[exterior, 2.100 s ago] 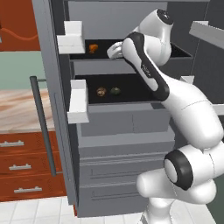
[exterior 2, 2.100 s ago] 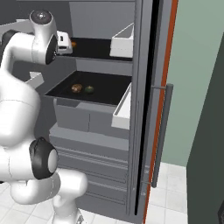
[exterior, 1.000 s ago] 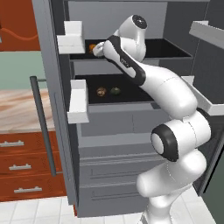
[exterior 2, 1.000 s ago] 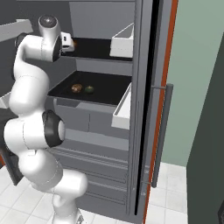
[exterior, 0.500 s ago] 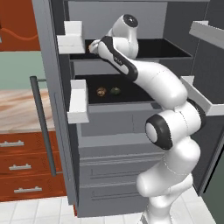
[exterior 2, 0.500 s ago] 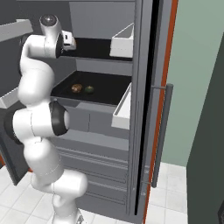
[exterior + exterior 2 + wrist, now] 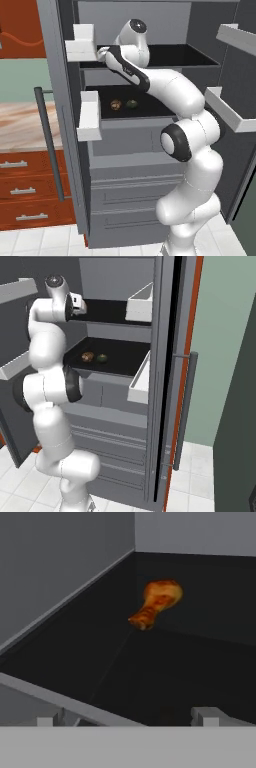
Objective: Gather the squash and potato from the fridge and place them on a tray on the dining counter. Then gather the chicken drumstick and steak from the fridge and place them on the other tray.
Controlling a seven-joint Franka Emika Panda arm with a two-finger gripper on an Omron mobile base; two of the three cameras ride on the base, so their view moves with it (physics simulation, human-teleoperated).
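The fridge (image 7: 130, 150) (image 7: 165, 356) stands open. My gripper (image 7: 127, 718) is open at the front left of its upper black shelf, with nothing between the fingertips (image 7: 207, 716). An orange-brown chicken drumstick (image 7: 156, 603) lies farther back on that shelf, apart from the fingers. In the base views the hand (image 7: 106, 55) (image 7: 76, 304) reaches in over the shelf's edge. One shelf down, the brown potato (image 7: 116, 104) (image 7: 88, 357) and the dark green squash (image 7: 131, 103) (image 7: 102, 358) lie side by side. The steak, the trays and the dining counter are out of view.
White door bins (image 7: 80, 47) (image 7: 89, 117) (image 7: 140, 306) flank the opening close to the hand. A long bar handle (image 7: 47, 145) runs down the left door. Grey drawers (image 7: 135, 200) fill the fridge's lower part. A marbled counter (image 7: 20, 120) over red-brown drawers lies to the left.
The arm has swung upright and turned the hand toward the upper shelf's left side. The gripper stays open and the potato and squash have not moved.
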